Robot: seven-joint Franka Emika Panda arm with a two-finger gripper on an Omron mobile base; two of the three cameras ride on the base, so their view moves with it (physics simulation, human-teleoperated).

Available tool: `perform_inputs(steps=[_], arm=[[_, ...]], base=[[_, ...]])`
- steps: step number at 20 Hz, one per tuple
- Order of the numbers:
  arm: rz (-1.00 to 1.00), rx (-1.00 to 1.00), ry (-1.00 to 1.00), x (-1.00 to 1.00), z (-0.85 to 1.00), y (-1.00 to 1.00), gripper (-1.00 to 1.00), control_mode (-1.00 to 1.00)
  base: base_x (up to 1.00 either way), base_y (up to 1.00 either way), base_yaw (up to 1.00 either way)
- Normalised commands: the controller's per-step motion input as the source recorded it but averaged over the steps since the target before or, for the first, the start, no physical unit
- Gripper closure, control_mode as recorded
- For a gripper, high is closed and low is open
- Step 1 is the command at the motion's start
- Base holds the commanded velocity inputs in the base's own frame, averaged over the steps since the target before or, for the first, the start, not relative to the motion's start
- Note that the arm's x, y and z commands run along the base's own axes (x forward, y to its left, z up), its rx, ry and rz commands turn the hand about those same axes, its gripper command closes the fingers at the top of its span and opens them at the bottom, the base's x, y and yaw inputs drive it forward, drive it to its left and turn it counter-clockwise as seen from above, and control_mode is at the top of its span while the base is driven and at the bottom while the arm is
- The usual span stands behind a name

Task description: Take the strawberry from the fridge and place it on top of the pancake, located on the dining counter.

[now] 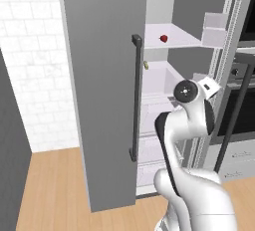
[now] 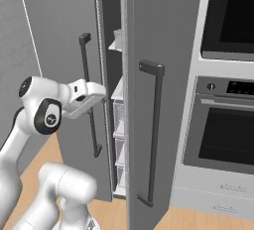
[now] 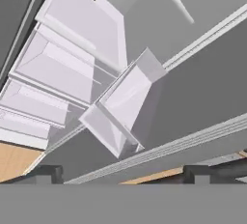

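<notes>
- Fridge (image 1: 104,100) doors stand open; left base view shows strawberry (image 1: 163,38) on upper shelf (image 1: 182,38).
- End effector (image 3: 123,172), spread wide and empty, sits below the strawberry.

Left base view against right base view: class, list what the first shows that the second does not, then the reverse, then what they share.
Left base view: the strawberry on a white upper shelf inside the open fridge, a small yellowish item on the shelf below, a white brick wall.

Right base view: the lower oven's display panel, and the broad outer face of the fridge's right door.

Both: the grey fridge with a door swung open, its clear drawers, the white arm reaching towards the opening, the wooden floor, the dark-glass oven stack.
</notes>
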Motion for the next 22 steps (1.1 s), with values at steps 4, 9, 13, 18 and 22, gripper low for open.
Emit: perform_inputs(steps=[4, 9, 13, 18, 22], arm=[[0.00, -0.11, 0.13, 1.00, 0.00, -0.01, -1.00, -1.00], [0.00, -0.09, 0.11, 0.94, -0.02, -0.09, -1.00, -1.00], [-0.02, -0.06, 0.09, 0.67, -0.01, -0.49, -1.00, -1.00], [-0.07, -0.04, 0.12, 0.42, 0.00, -0.76, -1.00, -1.00], [-0.10, -0.01, 0.01, -0.16, 0.00, -0.97, -1.00, -1.00]], base=[[0.00, 0.00, 0.00], [0.00, 0.00, 0.00], [0.00, 0.00, 0.00], [0.00, 0.00, 0.00], [0.00, 0.00, 0.00]])
